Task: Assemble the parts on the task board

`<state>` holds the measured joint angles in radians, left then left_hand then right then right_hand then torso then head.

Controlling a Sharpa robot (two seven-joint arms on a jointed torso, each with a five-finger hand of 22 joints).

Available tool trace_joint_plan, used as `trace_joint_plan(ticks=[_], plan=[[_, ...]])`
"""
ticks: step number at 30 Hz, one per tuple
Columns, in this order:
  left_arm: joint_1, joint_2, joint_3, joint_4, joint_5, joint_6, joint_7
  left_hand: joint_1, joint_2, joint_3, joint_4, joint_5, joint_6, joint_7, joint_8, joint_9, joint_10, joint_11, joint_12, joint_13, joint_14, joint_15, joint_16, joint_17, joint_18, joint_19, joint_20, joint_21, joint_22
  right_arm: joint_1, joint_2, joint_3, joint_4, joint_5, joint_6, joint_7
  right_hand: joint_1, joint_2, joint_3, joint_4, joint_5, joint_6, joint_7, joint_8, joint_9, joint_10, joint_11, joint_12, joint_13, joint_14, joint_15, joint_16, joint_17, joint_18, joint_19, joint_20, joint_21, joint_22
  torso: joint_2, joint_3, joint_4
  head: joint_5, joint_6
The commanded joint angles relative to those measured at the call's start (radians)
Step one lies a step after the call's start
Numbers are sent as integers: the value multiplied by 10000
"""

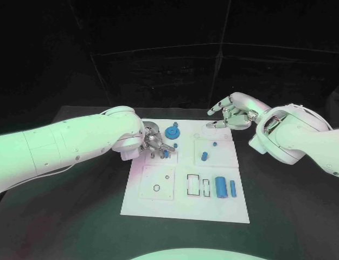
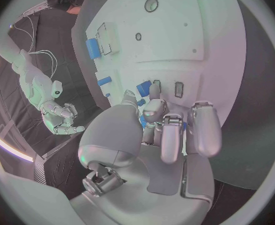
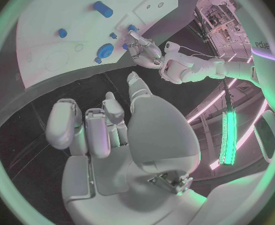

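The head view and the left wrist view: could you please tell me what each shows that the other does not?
The head view alone shows the whole task board on the black table, with the blue gear near its far edge. The left wrist view alone shows the left hand from behind, its fingertips down among small blue parts. Both show the big blue block and the right hand, held off the board with nothing in it.

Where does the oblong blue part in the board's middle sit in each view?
Head view: blue part mid-board, towards the robot's right of the left hand.
Left wrist view: blue part near the board's edge, past the thumb.
Right wrist view: blue part on the board, up and to the left of the left hand.
Shared landmark: the left hand.
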<state>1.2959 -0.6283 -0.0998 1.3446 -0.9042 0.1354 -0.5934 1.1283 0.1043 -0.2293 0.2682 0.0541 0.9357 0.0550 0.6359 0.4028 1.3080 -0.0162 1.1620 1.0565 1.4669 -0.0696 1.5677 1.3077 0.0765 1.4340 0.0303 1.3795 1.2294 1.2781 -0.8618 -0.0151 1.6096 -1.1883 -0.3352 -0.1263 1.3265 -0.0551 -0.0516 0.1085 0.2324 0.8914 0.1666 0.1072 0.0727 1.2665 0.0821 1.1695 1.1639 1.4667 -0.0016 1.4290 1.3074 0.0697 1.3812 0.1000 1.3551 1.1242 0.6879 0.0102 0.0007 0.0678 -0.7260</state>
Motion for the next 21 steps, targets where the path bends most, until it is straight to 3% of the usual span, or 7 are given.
trace_joint_plan(ticks=[1,10,21], plan=[[23,35,1,-11,-83,87,-46,194,35,27,-127,-31,-123,-9,92,71,43,-9,68,22,1039,-85,31,2631,-106,50,18,65,19,23,24,8,-12,15,97,-29,56,4,-55,-5,55,34,-31,55,12,-11,-74,-36,-9,468,-33,-68,238,177,-53,-1,-67,-16,0,-2,3,-2,-7],[27,99,-2,-37,-83,118,-38,880,296,473,-661,-26,-321,-25,373,334,52,-26,122,75,1039,-100,31,2631,-115,34,6,126,127,23,80,7,-54,15,176,-67,164,45,-79,23,234,27,-43,96,8,-18,-87,-44,-41,463,-49,-121,188,185,-62,-17,-117,-80,8,2,-3,-4,-25],[31,124,-9,-45,-83,121,-26,1630,607,1316,-1332,-16,-515,-105,469,470,32,-98,112,81,1039,-155,31,2631,-119,20,-35,164,206,23,115,7,-86,1,260,-99,225,64,-103,48,378,17,-48,124,5,-20,-94,-44,-60,457,-57,-165,144,192,-70,-27,-155,-130,3,-3,4,-17,-56]])
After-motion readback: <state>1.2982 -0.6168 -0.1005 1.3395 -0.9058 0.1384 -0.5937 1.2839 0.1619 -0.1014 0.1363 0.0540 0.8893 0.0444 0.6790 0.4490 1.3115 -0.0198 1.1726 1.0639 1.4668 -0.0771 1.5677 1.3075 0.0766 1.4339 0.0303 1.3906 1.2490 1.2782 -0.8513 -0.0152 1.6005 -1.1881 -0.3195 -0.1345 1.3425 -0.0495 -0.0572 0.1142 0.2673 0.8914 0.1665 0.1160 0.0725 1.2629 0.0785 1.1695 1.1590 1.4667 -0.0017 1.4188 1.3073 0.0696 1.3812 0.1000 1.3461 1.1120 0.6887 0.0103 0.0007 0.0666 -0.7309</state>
